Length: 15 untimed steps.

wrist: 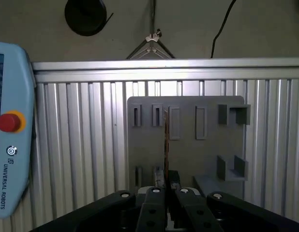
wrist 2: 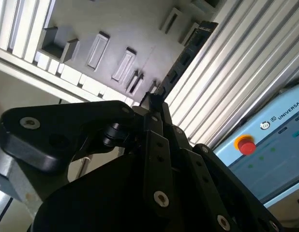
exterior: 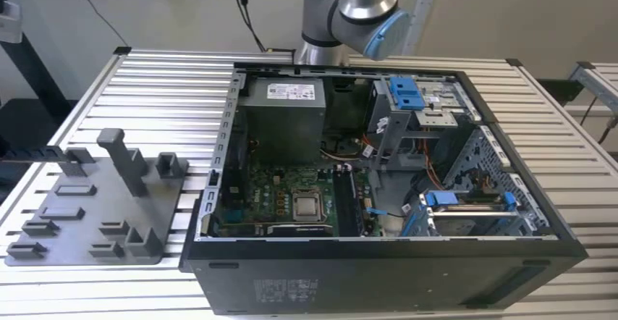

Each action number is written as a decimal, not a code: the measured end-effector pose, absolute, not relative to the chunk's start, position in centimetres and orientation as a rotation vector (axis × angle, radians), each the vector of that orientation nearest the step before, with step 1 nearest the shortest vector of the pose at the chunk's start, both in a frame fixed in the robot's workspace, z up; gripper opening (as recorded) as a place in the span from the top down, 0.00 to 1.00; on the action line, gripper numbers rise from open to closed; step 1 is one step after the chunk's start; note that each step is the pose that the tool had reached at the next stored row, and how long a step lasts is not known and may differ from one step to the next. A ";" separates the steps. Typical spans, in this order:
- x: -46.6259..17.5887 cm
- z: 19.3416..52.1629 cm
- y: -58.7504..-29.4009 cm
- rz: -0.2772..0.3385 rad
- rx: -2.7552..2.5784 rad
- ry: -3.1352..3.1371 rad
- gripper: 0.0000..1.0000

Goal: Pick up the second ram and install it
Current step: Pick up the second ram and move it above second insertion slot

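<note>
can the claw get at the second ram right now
Likely yes: the claw looks closed on the second ram, a thin strip seen edge-on in front of the grey tray, with nothing between them.

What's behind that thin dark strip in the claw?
Behind the second ram lies the grey slotted tray on a ribbed metal table; the gripper covers part of the tray.

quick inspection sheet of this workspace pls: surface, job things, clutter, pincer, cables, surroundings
surface: slatted metal table carrying a grey tray and an open computer case
job's things: memory stick seen edge-on in front of the tray; motherboard exposed in the case
clutter: nothing seen
grippers: pincer shut on the memory stick
cables: black leads hang behind the table; wires inside the case
surroundings: red-buttoned control pendant; pale wall
</note>
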<state>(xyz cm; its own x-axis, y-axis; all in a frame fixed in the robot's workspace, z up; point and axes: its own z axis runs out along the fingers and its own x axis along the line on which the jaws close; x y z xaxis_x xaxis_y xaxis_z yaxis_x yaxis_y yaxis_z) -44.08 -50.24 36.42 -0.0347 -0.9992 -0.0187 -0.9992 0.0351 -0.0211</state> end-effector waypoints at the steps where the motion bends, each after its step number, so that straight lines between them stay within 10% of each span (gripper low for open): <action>1: -44.1 36.6 -50.2 -0.003 -2.163 2.240 0.86; 15: -44.1 38.7 -50.2 -0.003 -2.163 2.240 0.86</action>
